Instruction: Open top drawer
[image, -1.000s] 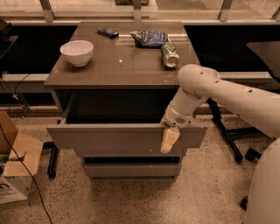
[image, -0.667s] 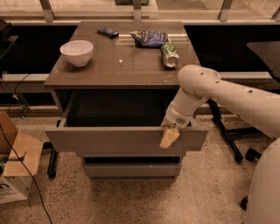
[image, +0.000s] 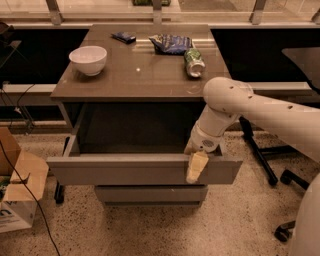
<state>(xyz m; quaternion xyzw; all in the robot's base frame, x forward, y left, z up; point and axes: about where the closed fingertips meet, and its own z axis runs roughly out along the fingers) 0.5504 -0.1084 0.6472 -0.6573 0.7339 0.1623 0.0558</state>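
The top drawer (image: 125, 172) stands pulled well out of the grey-taupe cabinet, its wide flat front panel toward me and its dark inside open. My gripper (image: 196, 166) hangs over the drawer's front edge, right of the middle, with one pale yellow finger (image: 195, 167) lying down the outside of the panel. The white arm (image: 250, 107) reaches in from the right. A narrower lower drawer (image: 150, 193) sits closed below.
On the cabinet top (image: 140, 75) stand a white bowl (image: 88, 59), a green can (image: 193, 62) on its side, a blue chip bag (image: 170, 43) and a small dark object (image: 123, 37). A cardboard box (image: 20, 192) sits on the floor at left, office chair legs (image: 270, 172) at right.
The drawer has slid further out toward me, and my gripper has moved with its front edge.
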